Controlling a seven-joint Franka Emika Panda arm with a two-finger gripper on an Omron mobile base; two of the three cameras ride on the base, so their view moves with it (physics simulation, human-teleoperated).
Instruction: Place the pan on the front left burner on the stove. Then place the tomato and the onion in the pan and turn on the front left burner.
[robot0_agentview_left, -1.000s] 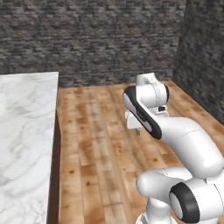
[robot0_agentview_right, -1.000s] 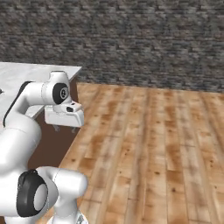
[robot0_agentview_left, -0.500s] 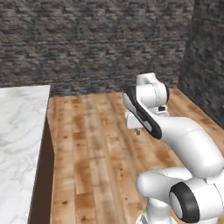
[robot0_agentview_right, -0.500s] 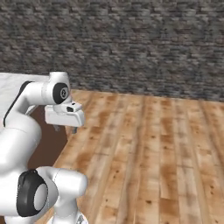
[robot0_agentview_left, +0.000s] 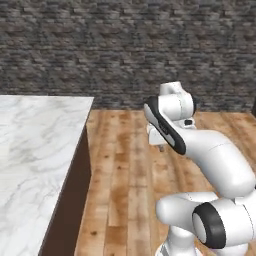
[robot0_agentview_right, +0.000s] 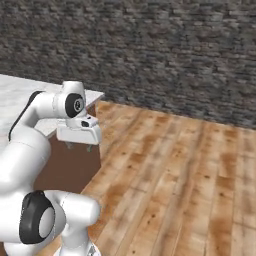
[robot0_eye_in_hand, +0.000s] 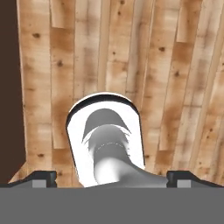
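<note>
Gripper (robot0_eye_in_hand: 112, 177) spread fully wide, dark tips far apart at the lower corners of the hand view, nothing between them, pointing straight down at the wooden floor (robot0_eye_in_hand: 175, 65). In the base views, hanging under the folded wrist (robot0_agentview_right: 78, 145), jaws facing the planks (robot0_agentview_left: 120, 180). Just to its left, the dark brown side panel (robot0_agentview_left: 70, 210) of a marble-topped counter (robot0_agentview_left: 35, 145), a sliver of that panel also along the left edge of the hand view (robot0_eye_in_hand: 8, 87). Beyond, a grey stone wall (robot0_agentview_right: 165, 55) closing off the room. Pan, tomato, onion and stove nowhere to be made out here. Against the earlier frames, whole scene swung round with the base: counter now larger and nearer in the left base view, wall corner gone from the right; arm pose unchanged, opening as wide as before.
</note>
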